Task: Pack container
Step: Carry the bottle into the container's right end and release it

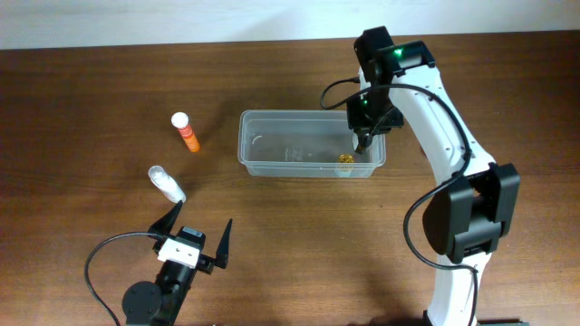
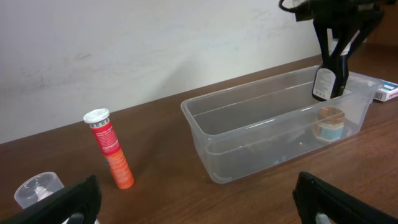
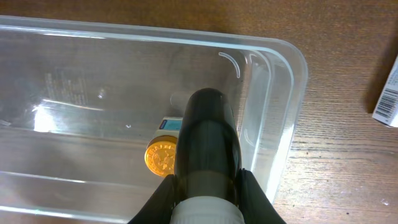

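We can't read anything here: print on orange tube (image 2: 111,149), dark bottle (image 2: 323,84) label, far-right white box (image 2: 387,91), all too blurry.

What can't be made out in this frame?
Label on the dark bottle: too small in left wrist view, seen end-on in right wrist view.
The jar: partly behind the dark bottle, right wrist view.
The box: cut by the frame edge in both wrist views.

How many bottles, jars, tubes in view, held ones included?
4: orange tube and clear bottle on the table left of the container; gold-lidded jar inside it; dark bottle in the right claw over it. The arm may hide more.
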